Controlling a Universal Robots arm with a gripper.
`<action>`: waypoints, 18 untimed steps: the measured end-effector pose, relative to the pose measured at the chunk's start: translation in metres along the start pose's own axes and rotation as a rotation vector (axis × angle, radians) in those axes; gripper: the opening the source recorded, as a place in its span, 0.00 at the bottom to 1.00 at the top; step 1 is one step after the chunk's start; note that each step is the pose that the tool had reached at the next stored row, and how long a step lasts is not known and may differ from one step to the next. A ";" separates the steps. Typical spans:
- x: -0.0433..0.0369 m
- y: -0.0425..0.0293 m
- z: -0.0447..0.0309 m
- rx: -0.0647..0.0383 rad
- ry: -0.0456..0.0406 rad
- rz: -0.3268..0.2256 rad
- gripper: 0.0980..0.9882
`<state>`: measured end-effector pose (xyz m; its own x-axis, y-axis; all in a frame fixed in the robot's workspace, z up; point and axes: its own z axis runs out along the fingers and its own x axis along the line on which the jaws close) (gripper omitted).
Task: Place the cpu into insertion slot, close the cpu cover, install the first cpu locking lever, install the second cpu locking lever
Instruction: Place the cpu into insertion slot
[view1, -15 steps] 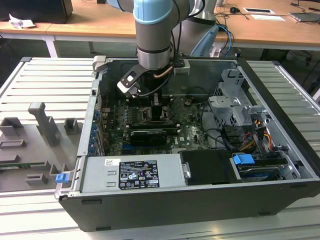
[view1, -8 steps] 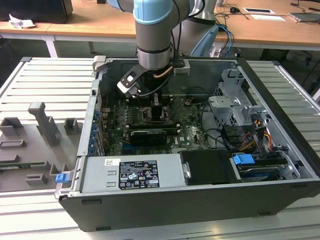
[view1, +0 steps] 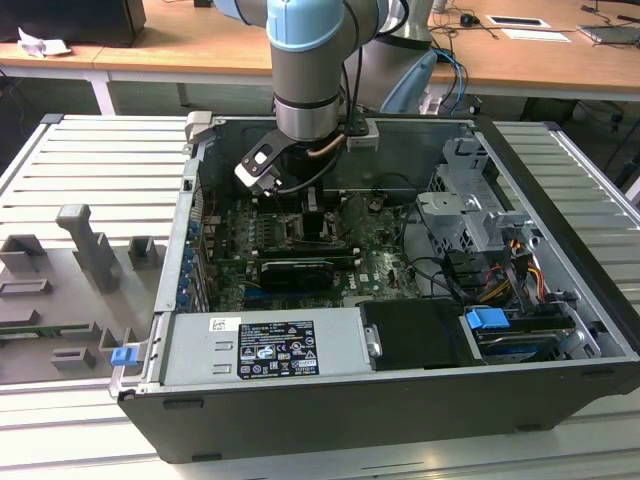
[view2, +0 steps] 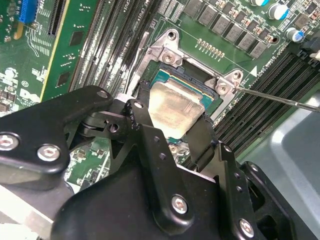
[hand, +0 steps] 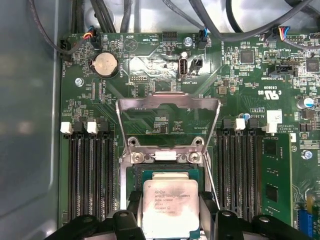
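Lightness is my read of the small flat square cpu with its pale silver-beige metal top: stiff, smooth, probably delicate underneath, so best taken by two opposite edges, never the faces. In the second wrist view my black two-fingered gripper has it just so, fingers clamped against its sides, over the square dark-centred insertion slot with its grey metal rim; whether it touches the socket I cannot tell. In the first wrist view the cpu sits between my fingertips over the slot, and the thin silver-grey metal frame of the cpu cover stands swung up and open beyond it, between banks of long black memory slots. In the exterior view my grey and pale blue arm stands near-vertical in the upper middle of the frame, wrist upright, gripper low inside the open black computer case.
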<state>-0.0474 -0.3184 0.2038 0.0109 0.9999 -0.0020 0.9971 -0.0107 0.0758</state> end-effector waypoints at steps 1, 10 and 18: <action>0.0000 0.0000 0.0003 0.000 -0.0003 0.000 0.50; 0.0003 0.0003 0.0040 0.000 -0.0004 0.001 0.50; 0.0031 0.0003 0.0052 0.000 0.0015 0.001 0.58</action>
<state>-0.0467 -0.3154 0.1987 0.0114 0.9999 -0.0005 0.9971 -0.0113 0.0758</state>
